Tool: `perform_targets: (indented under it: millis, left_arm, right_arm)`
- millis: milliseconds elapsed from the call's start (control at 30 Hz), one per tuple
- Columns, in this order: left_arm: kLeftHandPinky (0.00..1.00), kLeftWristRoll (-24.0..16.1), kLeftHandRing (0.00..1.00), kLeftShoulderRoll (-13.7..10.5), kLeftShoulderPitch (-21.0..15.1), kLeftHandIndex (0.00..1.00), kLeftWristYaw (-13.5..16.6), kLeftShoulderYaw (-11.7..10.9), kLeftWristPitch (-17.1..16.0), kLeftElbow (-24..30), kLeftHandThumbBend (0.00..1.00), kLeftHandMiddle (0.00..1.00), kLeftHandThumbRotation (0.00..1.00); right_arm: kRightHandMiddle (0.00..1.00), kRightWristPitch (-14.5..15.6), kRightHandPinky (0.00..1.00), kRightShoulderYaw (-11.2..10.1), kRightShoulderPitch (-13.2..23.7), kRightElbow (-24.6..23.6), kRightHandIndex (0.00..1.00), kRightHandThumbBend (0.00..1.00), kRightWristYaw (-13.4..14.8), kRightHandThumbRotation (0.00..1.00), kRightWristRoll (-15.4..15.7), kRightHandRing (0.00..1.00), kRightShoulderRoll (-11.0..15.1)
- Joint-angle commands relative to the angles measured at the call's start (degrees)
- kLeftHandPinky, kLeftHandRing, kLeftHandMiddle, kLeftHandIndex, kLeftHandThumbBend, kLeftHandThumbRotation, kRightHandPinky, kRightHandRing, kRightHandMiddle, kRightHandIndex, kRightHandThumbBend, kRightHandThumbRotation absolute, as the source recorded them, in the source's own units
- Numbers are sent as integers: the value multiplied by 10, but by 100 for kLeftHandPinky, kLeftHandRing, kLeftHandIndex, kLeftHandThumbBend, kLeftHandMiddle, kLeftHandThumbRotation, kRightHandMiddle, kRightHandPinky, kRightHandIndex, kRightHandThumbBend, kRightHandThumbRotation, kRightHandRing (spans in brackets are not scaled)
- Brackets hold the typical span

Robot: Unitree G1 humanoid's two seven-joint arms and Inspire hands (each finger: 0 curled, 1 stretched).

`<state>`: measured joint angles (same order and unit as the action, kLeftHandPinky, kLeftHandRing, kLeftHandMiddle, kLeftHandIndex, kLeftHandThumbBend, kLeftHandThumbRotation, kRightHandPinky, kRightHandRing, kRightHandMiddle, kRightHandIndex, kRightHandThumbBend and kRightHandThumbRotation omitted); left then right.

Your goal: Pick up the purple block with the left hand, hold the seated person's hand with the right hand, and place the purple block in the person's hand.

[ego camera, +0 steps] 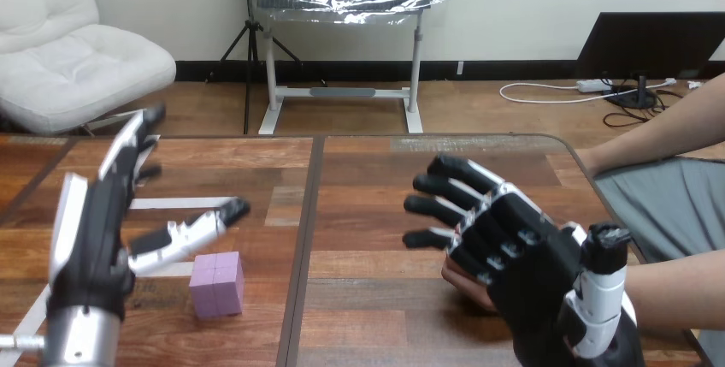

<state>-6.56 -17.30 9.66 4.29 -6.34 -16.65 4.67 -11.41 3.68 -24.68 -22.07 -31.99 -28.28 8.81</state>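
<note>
Purple block (pixel 216 284) is below and to one side of released left hand (pixel 85 239) | opposite faces are best pinched squarely; right hand (pixel 530 273) is laid unclenched over person's hand (pixel 468 288)

This looks like a robotics lab or a test room, not a home. The wooden worktop (pixel 359 170) has strips of white tape (pixel 171 204) stuck on it, and a plain purple block (pixel 216 283) lies near them. Two machine arms reach over it, ending in the left hand (pixel 90 230) and the right hand (pixel 521 256). A person's arm (pixel 675 123) comes in at the right side.
</note>
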Motion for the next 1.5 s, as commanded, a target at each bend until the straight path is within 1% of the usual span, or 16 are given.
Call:
perform_targets:
  millis: [0,267,467,600,700,867,933,1200,1467]
  left_arm:
    - [84,-13,93,-8,-34,91,2,-13,-15,-8,89,95,27]
    - [83,-33,93,-14,-43,92,-4,-17,-2,-8,89,94,30]
    - [82,-47,93,-25,-52,93,-17,-18,13,-12,90,95,32]
    - [83,-53,94,-37,-60,94,-34,-17,34,-14,91,96,33]
    - [85,-56,96,-42,-64,95,-42,-16,40,-17,91,96,32]
    - [87,-73,97,-61,-77,95,-66,-11,69,-20,91,96,31]
    - [87,-80,96,-69,-83,95,-77,-8,78,-23,90,96,30]
    - [81,-105,92,-101,-112,94,-115,4,86,-56,89,94,23]
    - [78,-135,89,-127,-144,92,-147,20,101,-91,90,92,21]
  right_arm:
    - [83,-20,71,-2,40,-6,83,89,1,96,2,82,-12]
    - [83,-21,71,0,43,-4,83,89,3,96,2,82,-11]
    - [83,-22,71,2,43,-3,83,89,4,96,2,82,-12]
    - [83,-24,71,2,45,-2,83,89,5,96,5,82,-13]
    - [83,-25,71,3,45,-1,83,89,6,96,6,82,-14]
    - [83,-22,71,3,47,-2,83,90,6,96,3,82,-12]
    - [83,-22,71,3,47,-2,83,90,6,96,3,82,-12]
    - [83,-23,71,2,48,0,83,90,7,96,0,82,-13]
    - [83,-24,70,1,51,2,83,90,5,95,-2,82,-13]
